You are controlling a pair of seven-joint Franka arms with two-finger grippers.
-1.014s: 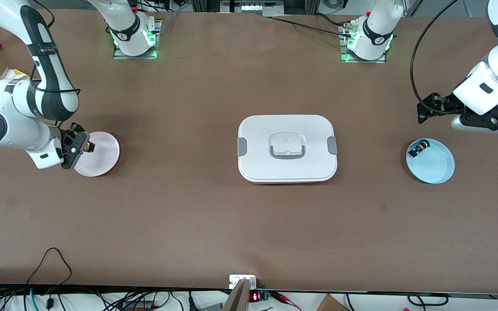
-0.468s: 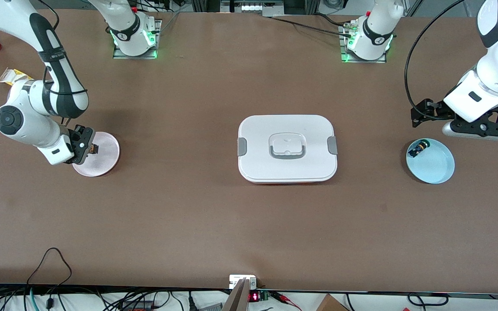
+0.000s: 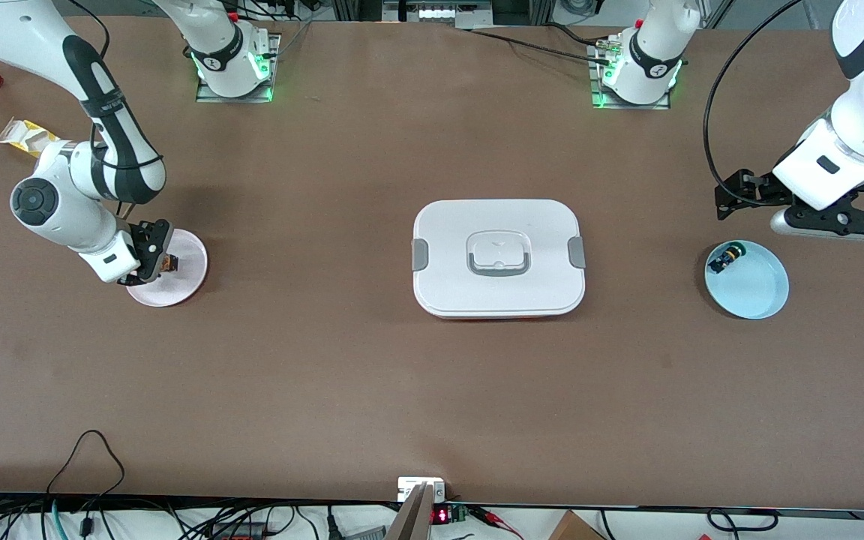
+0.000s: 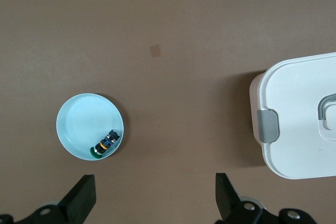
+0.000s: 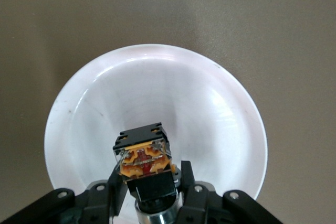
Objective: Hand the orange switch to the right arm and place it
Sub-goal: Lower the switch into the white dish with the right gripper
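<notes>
Right gripper [image 3: 156,264] over pink plate [image 3: 184,281], fingers clamped on orange switch [image 5: 144,157]. Left gripper [image 4: 152,203] hovers beside blue bowl [image 3: 758,296] toward left arm's end of table from white container [image 3: 497,257], fingers apart, holding nothing. Green-capped switch [image 4: 105,145] lies in blue bowl.

Brown table [image 3: 327,360]. Pale pink plate [image 3: 184,281]; the switch [image 5: 143,153] over it is black with an orange-and-red end. White box [image 3: 497,296] with grey clasps. Light blue bowl [image 3: 758,296] holding a black, green-capped switch [image 3: 724,259]. Black tools.
</notes>
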